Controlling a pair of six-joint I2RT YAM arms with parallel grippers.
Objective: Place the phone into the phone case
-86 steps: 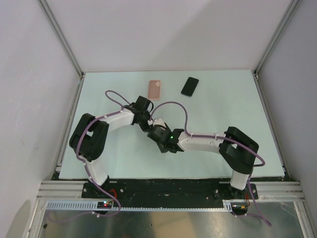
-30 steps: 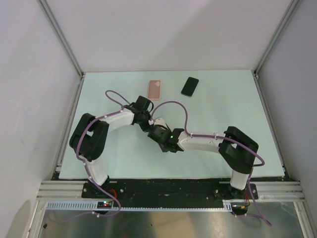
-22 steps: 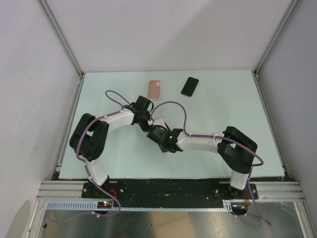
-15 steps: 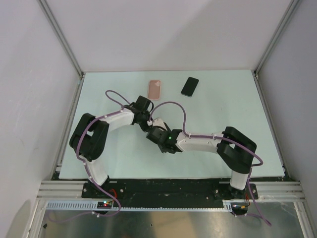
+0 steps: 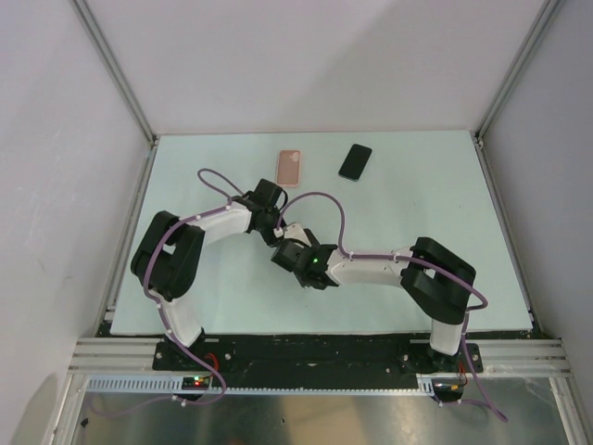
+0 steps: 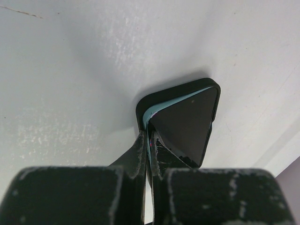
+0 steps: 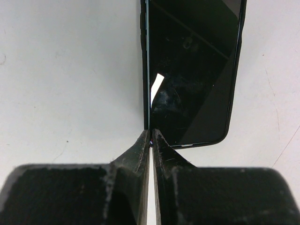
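Note:
Both grippers meet at the table's middle on one dark-screened phone (image 7: 192, 70) with a teal edge, sitting in a black phone case (image 6: 157, 96). In the left wrist view my left gripper (image 6: 151, 140) is shut on the edge of the phone (image 6: 185, 124) and case at a corner. In the right wrist view my right gripper (image 7: 150, 133) is shut on the phone's left edge near its bottom corner. In the top view the left gripper (image 5: 276, 228) and right gripper (image 5: 285, 248) nearly touch, and the held phone is hidden between them.
A pink phone case (image 5: 290, 168) and a second black phone (image 5: 355, 161) lie side by side at the back of the pale green table (image 5: 417, 195). Grey walls and metal posts enclose the table.
My right arm has shifted slightly left and towards the left gripper. The left arm, the pink case and the black phone at the back have not moved.

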